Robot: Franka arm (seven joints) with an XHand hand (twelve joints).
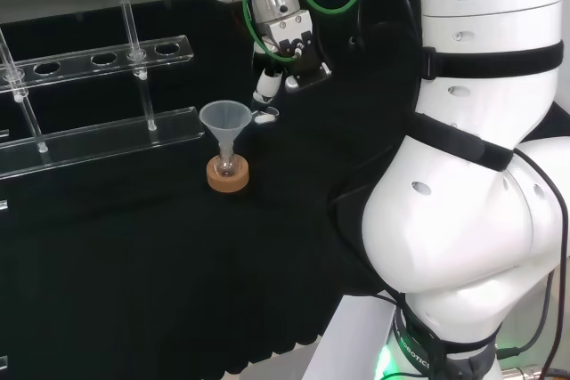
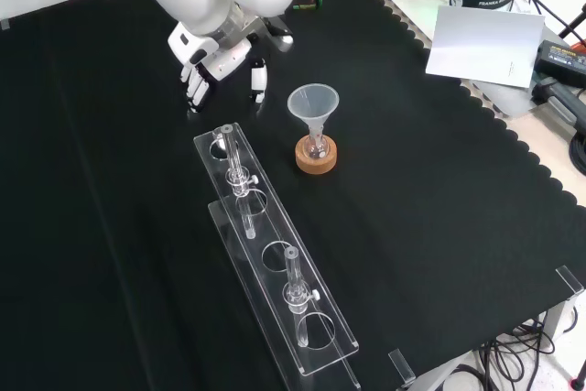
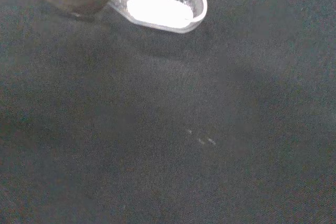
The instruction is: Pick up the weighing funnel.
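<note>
The weighing funnel (image 1: pixel 265 115), a small clear scoop, shows against the black cloth, just right of the big funnel's rim in the head view. In the wrist view the weighing funnel (image 3: pixel 167 2) is close by, with a white oval patch showing inside its bowl. My hand (image 1: pixel 287 40) hangs above the cloth with its fingers pointing down. One white-tipped finger (image 1: pixel 264 88) ends at the scoop; I cannot tell whether it touches. In the front view the hand (image 2: pixel 207 59) has its fingers (image 2: pixel 194 91) spread well apart from the thumb (image 2: pixel 259 80), and I cannot tell whether the weighing funnel is held at the fingertips.
The big funnel (image 1: pixel 221 120) stands in a small flask on a cork ring (image 1: pixel 228 175), close to the left of the scoop in the head view. A clear rack (image 2: pixel 275 267) with upright tubes lies nearer the front view's camera. White arm links (image 1: pixel 472 131) stand at the head view's right.
</note>
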